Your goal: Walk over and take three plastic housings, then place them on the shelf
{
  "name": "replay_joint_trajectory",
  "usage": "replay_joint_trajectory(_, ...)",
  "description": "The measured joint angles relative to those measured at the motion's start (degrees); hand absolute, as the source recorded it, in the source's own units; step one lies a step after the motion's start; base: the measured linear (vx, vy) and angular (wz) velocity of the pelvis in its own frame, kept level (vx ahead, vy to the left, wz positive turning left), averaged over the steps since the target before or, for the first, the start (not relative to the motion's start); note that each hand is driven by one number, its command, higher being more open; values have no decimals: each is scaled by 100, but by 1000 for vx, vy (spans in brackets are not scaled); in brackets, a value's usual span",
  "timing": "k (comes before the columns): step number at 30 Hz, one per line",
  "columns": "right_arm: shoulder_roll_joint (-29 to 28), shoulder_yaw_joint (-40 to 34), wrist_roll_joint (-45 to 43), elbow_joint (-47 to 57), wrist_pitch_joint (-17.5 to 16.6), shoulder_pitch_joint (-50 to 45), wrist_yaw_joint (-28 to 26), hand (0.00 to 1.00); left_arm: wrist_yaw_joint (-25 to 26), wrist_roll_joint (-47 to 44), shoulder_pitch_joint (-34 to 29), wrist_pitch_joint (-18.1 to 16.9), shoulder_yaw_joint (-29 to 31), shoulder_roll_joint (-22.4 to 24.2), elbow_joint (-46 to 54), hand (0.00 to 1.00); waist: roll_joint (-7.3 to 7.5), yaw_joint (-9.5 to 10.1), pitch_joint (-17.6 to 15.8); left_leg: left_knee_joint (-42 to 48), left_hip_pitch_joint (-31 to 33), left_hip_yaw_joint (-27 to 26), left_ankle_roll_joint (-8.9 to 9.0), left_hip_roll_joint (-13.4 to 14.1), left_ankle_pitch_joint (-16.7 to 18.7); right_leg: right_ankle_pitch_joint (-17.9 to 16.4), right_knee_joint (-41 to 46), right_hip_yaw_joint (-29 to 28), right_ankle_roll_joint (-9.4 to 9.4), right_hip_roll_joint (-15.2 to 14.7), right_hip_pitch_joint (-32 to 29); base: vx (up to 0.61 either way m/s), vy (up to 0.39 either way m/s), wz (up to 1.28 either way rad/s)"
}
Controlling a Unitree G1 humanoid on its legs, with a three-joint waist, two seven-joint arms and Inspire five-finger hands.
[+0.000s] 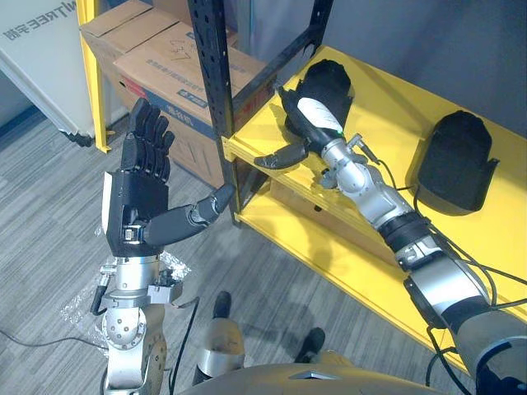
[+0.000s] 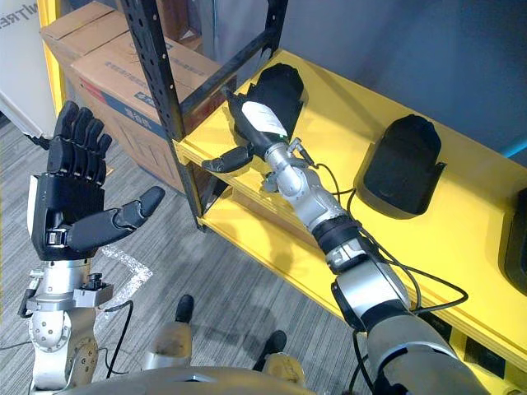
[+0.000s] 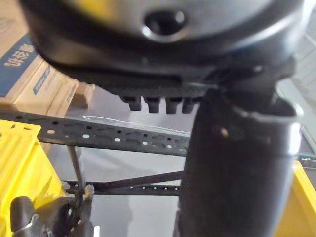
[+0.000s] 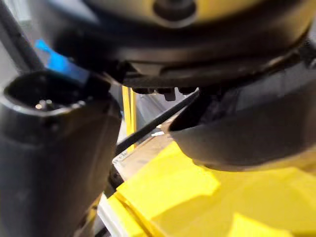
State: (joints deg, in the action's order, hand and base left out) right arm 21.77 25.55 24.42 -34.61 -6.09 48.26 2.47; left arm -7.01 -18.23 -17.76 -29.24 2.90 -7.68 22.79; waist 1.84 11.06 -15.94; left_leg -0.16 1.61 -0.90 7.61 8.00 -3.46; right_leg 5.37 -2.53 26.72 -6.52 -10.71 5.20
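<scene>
Three black housings lie on the yellow shelf (image 2: 346,123), so we judge the placing nearly done; what seems left is for the right hand (image 2: 262,119) to let go and draw clear. Its fingers (image 1: 290,103) look fairly straight, laid against the side of the nearest plastic housing (image 2: 280,86), with the thumb (image 1: 276,158) spread wide, away from it and out past the shelf's edge; we see no pinch. The second housing (image 2: 402,164) sits well apart from those fingers, back beside the forearm, and the third housing (image 2: 516,251) farther still the same way. The housing at the fingers lies flat, and we read its long axis as running at a clear angle to the fingers, towards the shelf's back. The left hand (image 1: 136,197) is raised beside the shelf post, fingers straight and together, thumb out, holding nothing.
</scene>
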Motion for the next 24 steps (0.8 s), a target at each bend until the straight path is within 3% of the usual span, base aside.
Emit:
replay_joint_trajectory(13,46,-24,-7,-166,925,476,-214,100,195,-38,51,86,-31,0,1,100,-43,-6,-166,19,146,-19,-14,11,-13,-8,84,-18,12,-12,-186,-2,-1,0)
replay_joint_trajectory(17,45,-31,-24,-158,954,503,-226,100,297,-38,124,113,-138,-1,1,100,-53,-6,-204,63,146,-35,-17,12,-16,-15,130,-45,21,-23,-200,0,-3,-2)
replay_joint_trajectory(24,-139,-184,-35,-156,1321,591,-76,100,442,-36,254,220,-319,-2,2,100,-137,-8,-355,91,136,-59,-21,26,-19,-44,182,-55,66,-29,-210,-42,-7,-1)
